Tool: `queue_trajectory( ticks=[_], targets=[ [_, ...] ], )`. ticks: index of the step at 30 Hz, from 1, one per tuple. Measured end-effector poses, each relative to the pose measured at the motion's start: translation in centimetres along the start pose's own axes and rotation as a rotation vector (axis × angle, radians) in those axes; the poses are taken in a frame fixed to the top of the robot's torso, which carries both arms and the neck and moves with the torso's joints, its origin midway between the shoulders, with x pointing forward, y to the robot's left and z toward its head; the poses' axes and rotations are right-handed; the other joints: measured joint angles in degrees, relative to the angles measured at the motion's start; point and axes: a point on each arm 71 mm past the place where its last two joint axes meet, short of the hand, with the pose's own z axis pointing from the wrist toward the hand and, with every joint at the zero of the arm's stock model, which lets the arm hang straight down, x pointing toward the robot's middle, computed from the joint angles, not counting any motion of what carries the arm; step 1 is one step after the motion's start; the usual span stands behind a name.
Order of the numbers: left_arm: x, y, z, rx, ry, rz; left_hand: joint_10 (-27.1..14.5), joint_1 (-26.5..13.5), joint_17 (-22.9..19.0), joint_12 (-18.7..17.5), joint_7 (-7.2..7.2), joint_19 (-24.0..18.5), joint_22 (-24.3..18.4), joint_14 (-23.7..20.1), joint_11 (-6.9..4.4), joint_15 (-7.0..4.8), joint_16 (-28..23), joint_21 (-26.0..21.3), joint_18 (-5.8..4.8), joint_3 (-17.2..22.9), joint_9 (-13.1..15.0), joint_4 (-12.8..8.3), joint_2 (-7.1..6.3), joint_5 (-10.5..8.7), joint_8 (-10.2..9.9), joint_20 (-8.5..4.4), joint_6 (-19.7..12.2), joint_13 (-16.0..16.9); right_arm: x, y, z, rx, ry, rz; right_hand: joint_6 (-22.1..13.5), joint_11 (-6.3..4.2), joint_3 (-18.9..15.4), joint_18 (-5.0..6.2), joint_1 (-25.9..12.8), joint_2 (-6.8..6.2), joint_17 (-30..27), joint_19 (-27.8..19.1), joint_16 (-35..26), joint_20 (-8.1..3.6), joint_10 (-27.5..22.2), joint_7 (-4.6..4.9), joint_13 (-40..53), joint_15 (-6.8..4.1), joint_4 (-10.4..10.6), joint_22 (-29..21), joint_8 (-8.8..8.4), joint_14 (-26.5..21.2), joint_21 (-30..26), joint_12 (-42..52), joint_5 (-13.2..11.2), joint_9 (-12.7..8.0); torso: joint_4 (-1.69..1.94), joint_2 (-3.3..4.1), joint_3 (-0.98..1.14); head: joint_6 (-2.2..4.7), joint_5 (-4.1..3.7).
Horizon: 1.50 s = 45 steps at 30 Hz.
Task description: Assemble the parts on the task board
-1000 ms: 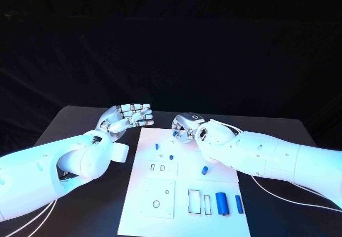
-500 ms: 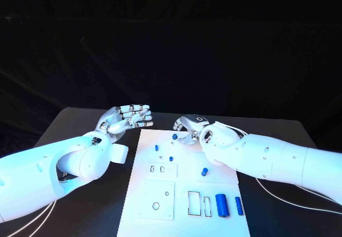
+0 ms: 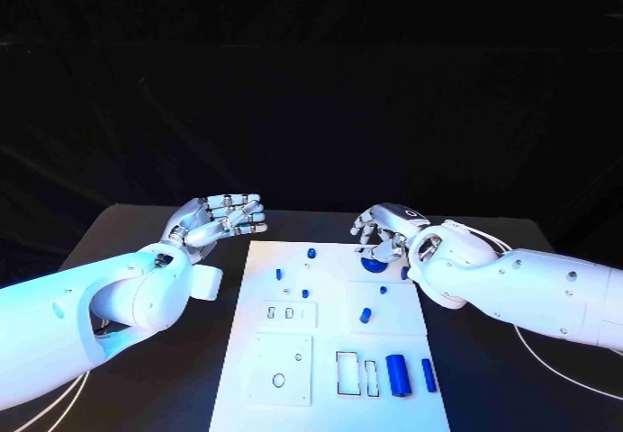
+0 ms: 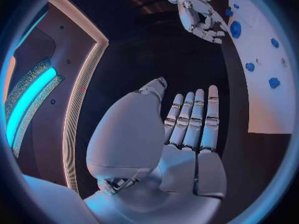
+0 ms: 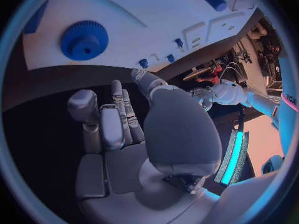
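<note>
Left robot hand: we see the left robot hand [image 3: 218, 219] at the middle left of the head view, just past the board's upper left corner, fingers apart, holding nothing.
Right robot hand: the right robot hand [image 3: 385, 232] is above the board's upper right corner, fingers curled in, nothing in them.
Board: the task board [image 3: 331, 405] lies on the black surface [image 3: 104, 243], bottom middle.
Parts: a blue gear [image 3: 374, 265] and small blue parts [image 3: 397, 373] lie on the board.

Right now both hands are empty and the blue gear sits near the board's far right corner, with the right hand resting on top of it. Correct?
Not quite. The right hand is not on the blue gear: the right wrist view shows the gear lying clear of the fingers on the task board. The rest holds: the left hand is also empty.
</note>
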Motion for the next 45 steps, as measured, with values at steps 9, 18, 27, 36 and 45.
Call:
queue_trajectory(
  ticks=[9, 18, 27, 36, 45],
  targets=[
    [-0.3, 0.0, 0.0, 0.001, -0.006, 0.0, 0.0, 0.0, 0.0, 0.0, -0.21, 0.0, 0.0, 0.0, 0.0, 0.0, 0.0, 0.0, 0.0, 0.0, 0.0, 0.0, 0.0, 0.0, 0.0, 0.0, -0.21, 0.0, -0.7, -2.6, -1.3, 0.097, 0.034, 0.036, -1.77, -2.85, -8.37, -1.78, 2.43, -0.3, 13.47, 4.44, 7.55, -1.21, 8.37, -1.57, 46.29, -1.25, 4.31, 8.86, 1.72, -0.13, 6.37, 43.72, 0.21, 1.75, -0.34, -0.19, 0.32, -0.25, -0.66],
    [-0.4, 0.1, 0.1, 0.0, -0.005, -0.003, 0.0, 0.0, 0.04, 0.0, -0.21, 0.0, 0.0, 0.0, 0.0, 0.0, 0.0, 0.0, 0.0, 0.0, 0.0, 0.0, 0.0, 0.0, 0.0, 0.0, -0.21, 0.0, 0.2, -3.9, -1.0, 0.167, 0.115, 0.036, -2.65, -2.08, -11.85, -1.78, 4.44, 0.64, 14.21, 5.87, 9.75, -0.58, 12.12, -0.9, 64.5, -0.9, 8.14, 12.58, 3.17, -0.19, 8.76, 57.47, 0.21, 2.47, -0.24, -0.22, 0.35, -0.48, -0.94],
    [-0.5, 0.2, 0.2, -0.001, -0.007, -0.003, 0.0, 0.0, 0.04, 0.0, -0.21, 0.0, 0.01, 0.0, 0.0, 0.0, 0.0, 0.0, 0.0, 0.16, 0.01, -0.16, 0.0, 0.0, 0.0, 0.0, -0.21, 0.0, 1.2, -4.3, -0.7, 0.202, 0.164, 0.031, -2.68, -1.87, -12.23, -1.78, 4.53, 0.73, 14.21, 6.08, 10.01, -0.37, 12.95, -0.87, 66.51, -0.73, 8.88, 13.18, 3.22, -0.02, 9.17, 58.8, 0.21, 2.56, -0.03, -0.2, 0.34, -0.63, -0.93],
    [-0.4, 0.2, 0.2, 0.0, -0.005, -0.004, 0.0, 0.0, 0.09, 0.0, -0.21, 0.0, -0.04, 0.0, 0.0, 0.0, 0.0, 0.0, 0.01, 0.16, 0.01, -0.16, 0.0, 0.0, 0.0, 0.0, -0.21, 0.0, 1.8, -4.4, -0.3, 0.215, 0.188, 0.035, -2.68, -1.87, -12.23, -2.65, 4.66, 0.86, 14.2, 6.23, 10.01, -0.52, 12.95, -0.86, 66.86, -0.73, 9.19, 13.56, 3.45, -0.02, 9.45, 59.03, 0.21, 2.62, -0.05, -0.16, 0.33, -0.81, -0.87],
    [-0.3, 0.2, 0.3, 0.001, -0.003, -0.005, 0.0, 0.0, 0.09, 0.0, -0.21, 0.0, -0.04, 0.0, 0.0, 0.0, 0.0, 0.0, 0.0, 0.32, 0.01, 0.0, 0.0, 0.0, 0.0, 0.0, -0.21, 0.0, 2.0, -4.2, 0.0, 0.216, 0.19, 0.041, -2.68, -1.89, -11.98, -2.66, 4.89, 1.1, 14.2, 6.49, 10.21, -0.37, 13.35, -0.85, 67.68, -0.73, 9.92, 14.07, 3.68, -0.02, 9.66, 59.41, 0.21, 2.69, -0.02, -0.19, 0.32, -0.99, -0.65]
  ],
)
